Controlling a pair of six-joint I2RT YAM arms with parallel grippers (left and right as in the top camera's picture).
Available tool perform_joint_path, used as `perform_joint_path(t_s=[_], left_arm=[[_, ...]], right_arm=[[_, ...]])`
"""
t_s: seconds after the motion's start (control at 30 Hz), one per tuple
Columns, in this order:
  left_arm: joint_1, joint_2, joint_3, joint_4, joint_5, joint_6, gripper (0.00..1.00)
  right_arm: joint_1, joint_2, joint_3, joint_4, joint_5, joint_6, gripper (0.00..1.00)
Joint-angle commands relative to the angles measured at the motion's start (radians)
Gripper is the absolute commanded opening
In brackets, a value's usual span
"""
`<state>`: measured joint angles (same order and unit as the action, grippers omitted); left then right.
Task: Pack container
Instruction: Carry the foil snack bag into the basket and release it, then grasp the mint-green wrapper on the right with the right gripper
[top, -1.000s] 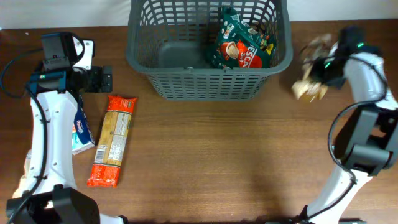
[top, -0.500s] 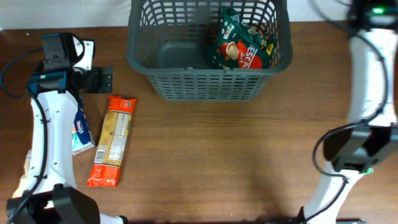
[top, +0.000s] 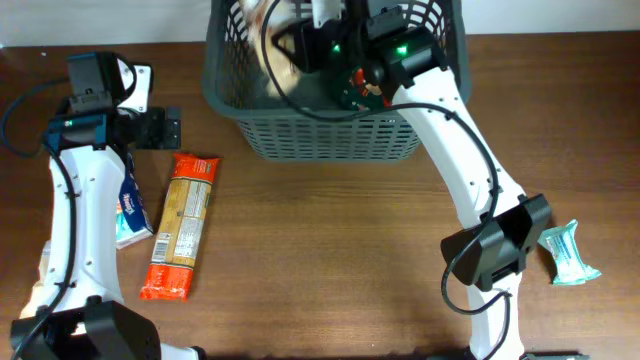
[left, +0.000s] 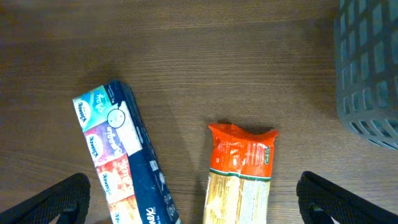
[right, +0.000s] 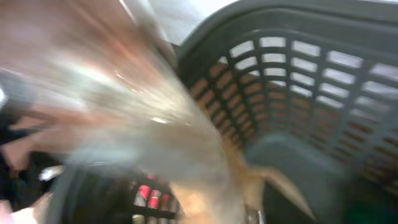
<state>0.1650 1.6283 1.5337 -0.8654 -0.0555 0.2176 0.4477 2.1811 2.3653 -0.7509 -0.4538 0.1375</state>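
The container (top: 330, 135), a dark grey slotted basket, stands at the table's back centre. It also shows in the left wrist view (left: 370, 74) and the right wrist view (right: 298, 62). A green packet (top: 352, 90) lies inside it, partly under my right arm. My right gripper (top: 305, 45) hangs over the basket's left half. A blurred beige packet (top: 272, 45) (right: 155, 124) is right at it, and the blur hides whether it is still gripped. My left gripper (top: 160, 128) (left: 196, 208) stands open and empty above an orange pasta packet (top: 182, 225) (left: 239, 174).
A blue tissue pack (top: 130, 210) (left: 124, 162) lies left of the pasta packet, under my left arm. A small teal packet (top: 568, 252) lies on the table at the right, beside my right arm's base.
My right arm swung from the table's right side, out past the back edge, to over the basket, carrying the beige packet. The left arm has not moved.
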Motion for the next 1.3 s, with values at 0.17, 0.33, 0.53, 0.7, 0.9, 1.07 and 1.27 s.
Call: perform_joint_path(t_s=[0.17,0.33,0.53,0.7,0.9,1.07,1.27], left_arm=[[0.002,0.004,0.005,0.001,0.008,0.021,0.99],[0.002,0.004,0.005,0.001,0.007,0.021,0.99],[0.002,0.004,0.005,0.001,0.007,0.021,0.99],[0.002,0.005,0.005,0.002,0.008,0.021,0.99],[0.002,0.005,0.005,0.002,0.008,0.021,0.99],[0.002,0.005,0.005,0.000,0.008,0.020,0.99],[0.002,0.005,0.005,0.001,0.008,0.020,0.99]], right_arm=[[-0.072,-0.023,0.044,-0.047,0.114,-0.089,0.99],[-0.237,-0.108,0.119,-0.111,0.470,0.097,0.99],[-0.565,-0.135,0.126,-0.518,0.615,0.481,1.00],[-0.835,-0.114,0.092,-0.850,0.616,0.746,0.99],[-0.974,-0.134,-0.039,-0.948,0.559,0.836,0.99],[-0.937,-0.173,-0.294,-0.948,0.647,0.782,0.99],[-0.908,-0.180,-0.494,-0.948,1.183,0.546,0.99]])
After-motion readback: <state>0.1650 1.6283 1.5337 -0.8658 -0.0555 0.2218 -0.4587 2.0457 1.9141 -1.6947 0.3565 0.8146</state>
